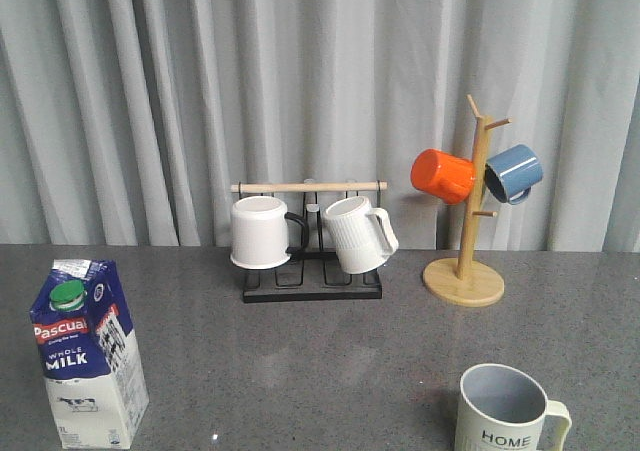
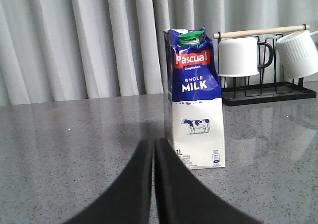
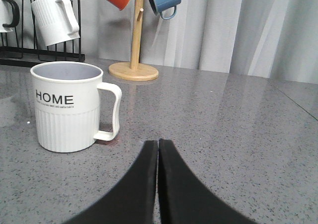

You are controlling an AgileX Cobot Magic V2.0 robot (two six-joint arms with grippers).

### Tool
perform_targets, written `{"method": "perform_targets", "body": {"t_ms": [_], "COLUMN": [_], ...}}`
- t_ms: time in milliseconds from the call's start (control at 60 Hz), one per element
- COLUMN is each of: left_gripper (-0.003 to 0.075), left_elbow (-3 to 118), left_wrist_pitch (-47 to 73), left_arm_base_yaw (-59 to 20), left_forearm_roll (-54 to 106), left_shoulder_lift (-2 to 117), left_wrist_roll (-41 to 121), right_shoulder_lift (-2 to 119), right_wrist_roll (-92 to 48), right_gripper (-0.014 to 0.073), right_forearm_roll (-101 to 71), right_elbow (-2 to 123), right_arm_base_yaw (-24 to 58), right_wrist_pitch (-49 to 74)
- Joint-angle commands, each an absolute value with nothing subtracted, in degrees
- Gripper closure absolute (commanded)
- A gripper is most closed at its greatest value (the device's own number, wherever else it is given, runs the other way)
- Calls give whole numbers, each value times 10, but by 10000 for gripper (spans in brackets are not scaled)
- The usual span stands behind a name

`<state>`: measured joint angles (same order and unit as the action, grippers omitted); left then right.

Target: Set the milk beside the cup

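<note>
The milk (image 1: 88,356), a blue-and-white carton with a green cap and red "Pascual" label, stands upright at the front left of the table. It also shows in the left wrist view (image 2: 195,100), just beyond my shut, empty left gripper (image 2: 153,142). The cup (image 1: 505,411), cream-white and ribbed with "HOME" lettering, stands at the front right. In the right wrist view the cup (image 3: 67,107) stands ahead of my shut, empty right gripper (image 3: 158,143) and to one side. Neither gripper shows in the front view.
A black wire rack (image 1: 312,283) with a wooden bar holds a plain white mug (image 1: 262,232) and a white ribbed mug (image 1: 358,234) at the back centre. A wooden mug tree (image 1: 466,271) carries an orange mug (image 1: 443,176) and a blue mug (image 1: 514,173). Grey curtains hang behind.
</note>
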<state>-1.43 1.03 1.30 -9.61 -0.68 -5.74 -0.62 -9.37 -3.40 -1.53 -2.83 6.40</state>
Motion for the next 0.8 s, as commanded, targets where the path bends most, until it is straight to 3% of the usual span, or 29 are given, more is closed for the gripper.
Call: {"method": "perform_targets", "body": {"t_ms": [0,784], "left_gripper": [727,727], "left_elbow": [-29,-26], "left_wrist_pitch": [-33,-42], "left_arm_base_yaw": [14,14], "left_forearm_roll": [-95,-95], "left_shoulder_lift": [-14,-14], "left_wrist_roll": [-58,-58], "right_shoulder_lift": [-11,-11], "right_wrist_roll": [-93,-95], "right_gripper": [596,596], "right_forearm_roll": [-30,-30], "right_elbow": [-21,-21], "right_arm_base_yaw": [-33,-33], "right_wrist_pitch": [24,-21]}}
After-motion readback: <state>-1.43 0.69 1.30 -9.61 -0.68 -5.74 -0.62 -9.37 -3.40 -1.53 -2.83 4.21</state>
